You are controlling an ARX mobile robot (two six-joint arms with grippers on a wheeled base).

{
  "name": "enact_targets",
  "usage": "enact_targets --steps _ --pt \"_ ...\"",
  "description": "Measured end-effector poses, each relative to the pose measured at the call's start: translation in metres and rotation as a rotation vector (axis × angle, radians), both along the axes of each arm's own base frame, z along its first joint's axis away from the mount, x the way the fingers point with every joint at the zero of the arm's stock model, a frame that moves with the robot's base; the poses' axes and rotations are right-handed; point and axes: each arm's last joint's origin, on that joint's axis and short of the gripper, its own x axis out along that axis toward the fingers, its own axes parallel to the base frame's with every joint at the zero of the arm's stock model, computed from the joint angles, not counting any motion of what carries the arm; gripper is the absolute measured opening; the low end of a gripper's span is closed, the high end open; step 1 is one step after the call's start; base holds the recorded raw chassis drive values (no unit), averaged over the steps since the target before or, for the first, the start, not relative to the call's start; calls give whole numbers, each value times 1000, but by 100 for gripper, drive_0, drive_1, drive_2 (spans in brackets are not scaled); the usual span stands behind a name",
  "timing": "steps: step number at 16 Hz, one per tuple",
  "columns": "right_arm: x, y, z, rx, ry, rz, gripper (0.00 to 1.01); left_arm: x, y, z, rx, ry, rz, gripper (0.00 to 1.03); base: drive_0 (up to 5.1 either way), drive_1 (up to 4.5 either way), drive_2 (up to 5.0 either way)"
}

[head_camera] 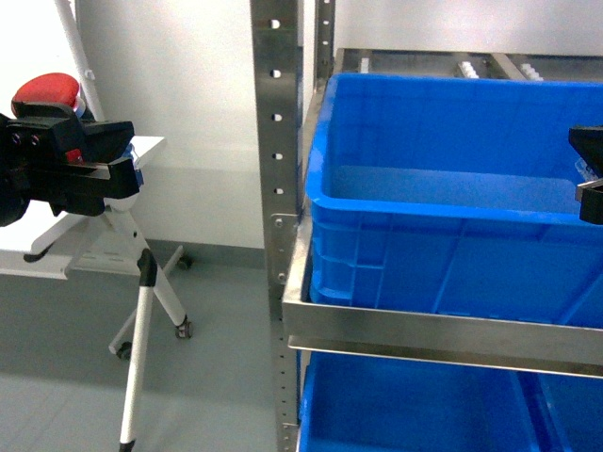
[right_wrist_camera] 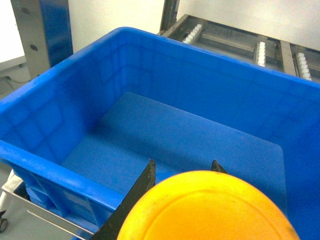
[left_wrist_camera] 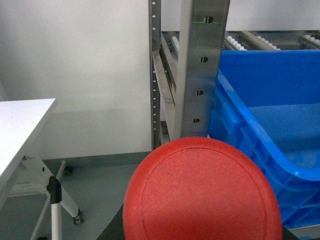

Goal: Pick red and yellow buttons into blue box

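My left gripper (head_camera: pixel 121 168) hangs in the air left of the rack, shut on the red button (head_camera: pixel 45 90). That button's red cap (left_wrist_camera: pixel 202 192) fills the bottom of the left wrist view and hides the fingers. The blue box (head_camera: pixel 452 202) sits on the rack shelf, to the right of this gripper, with its rim (left_wrist_camera: pixel 250 135) close by. My right gripper (right_wrist_camera: pixel 183 164) is over the box's near side (right_wrist_camera: pixel 50 160), shut on the yellow button (right_wrist_camera: pixel 210 210). Two dark fingertips (right_wrist_camera: pixel 145 180) show past the yellow cap. In the head view the right gripper (head_camera: pixel 592 179) only shows at the right edge.
A perforated steel rack post (head_camera: pixel 276 141) stands between the left gripper and the box. More blue bins (head_camera: pixel 405 405) sit on the shelf below. A white folding table (head_camera: pixel 38 254) on castered legs stands at the left. Roller tracks (right_wrist_camera: pixel 260 50) run behind the box.
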Motion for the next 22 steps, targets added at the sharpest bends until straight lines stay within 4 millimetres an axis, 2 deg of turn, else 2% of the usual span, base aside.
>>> enact_targets --steps 6,22 --pt "0 0 0 0 -4 0 28 0 0 0 0 -2 0 24 511 -230 -230" --pt "0 0 0 0 -2 0 28 0 0 0 0 0 0 24 474 -358 -140"
